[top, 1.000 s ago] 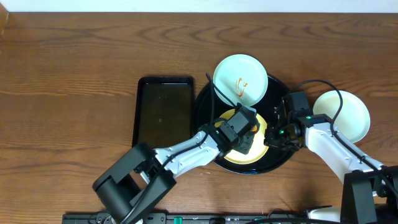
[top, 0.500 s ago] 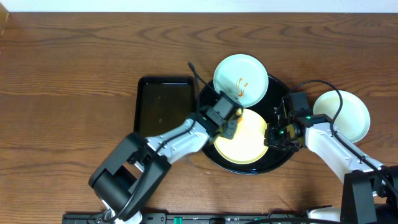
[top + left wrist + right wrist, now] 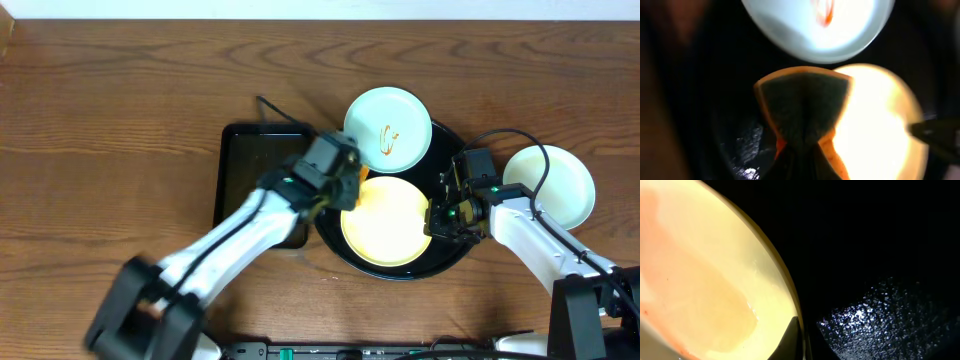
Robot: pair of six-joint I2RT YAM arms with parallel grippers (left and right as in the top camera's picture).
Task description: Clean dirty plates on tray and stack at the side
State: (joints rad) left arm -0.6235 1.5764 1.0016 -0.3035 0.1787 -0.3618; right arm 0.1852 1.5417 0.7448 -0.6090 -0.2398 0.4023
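Observation:
A yellow plate point(image 3: 385, 225) lies in the round black tray point(image 3: 450, 262). My right gripper point(image 3: 437, 218) is shut on its right rim; in the right wrist view the fingers point(image 3: 795, 342) pinch the yellow plate's point(image 3: 705, 275) edge. A mint plate point(image 3: 387, 128) with an orange sauce smear rests on the tray's far rim. Another pale plate point(image 3: 553, 185) sits on the table to the right of the tray. My left gripper point(image 3: 343, 188), over the tray's left edge, is shut on an orange sponge with a dark scouring face point(image 3: 802, 102).
A smaller rectangular black tray point(image 3: 250, 170) lies directly left of the round one, under my left arm. Brown wooden table extends to the left and far side. Cables loop above the right arm near the pale plate.
My left arm has swung up and to the left, carrying the sponge off the yellow plate to the tray's left edge. The right gripper and the plates have stayed still.

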